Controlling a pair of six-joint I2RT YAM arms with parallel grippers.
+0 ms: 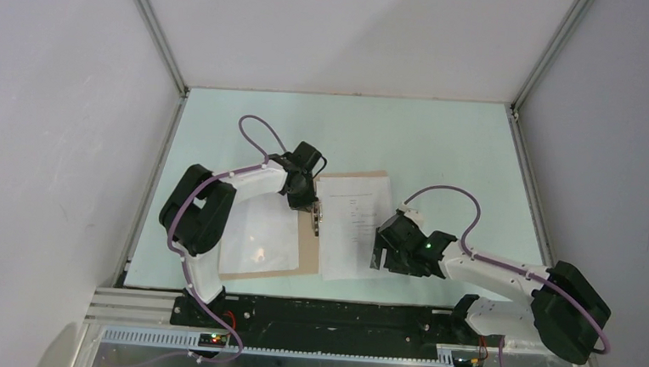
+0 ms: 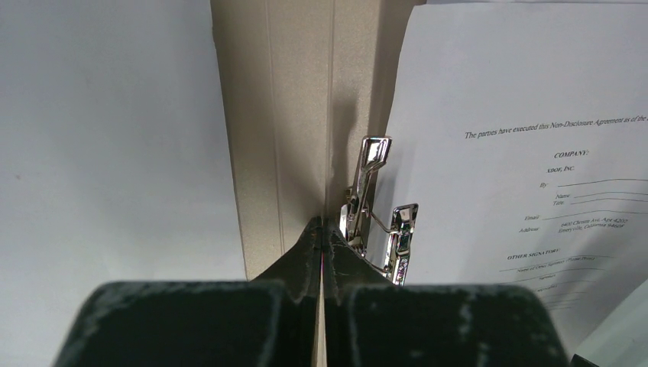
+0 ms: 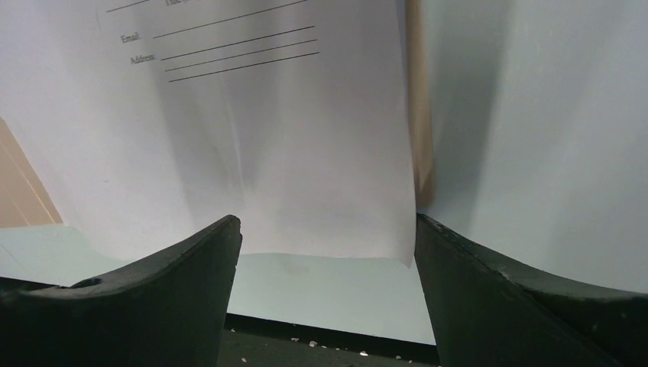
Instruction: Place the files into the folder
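One folder (image 1: pixel 307 252), one printed sheet (image 1: pixel 350 236), two arms (image 1: pixel 245 181) (image 1: pixel 486 274)

The left arm (image 1: pixel 245 181) reaches forward, wrist bent downward, and the left fingers (image 2: pixel 299 258) are pressed together, tips meeting. The right arm (image 1: pixel 494 275) stretches low and leftward; the right fingers (image 3: pixel 191 264) stand spread wide apart, to the right of the left fingers and nearer the bases.
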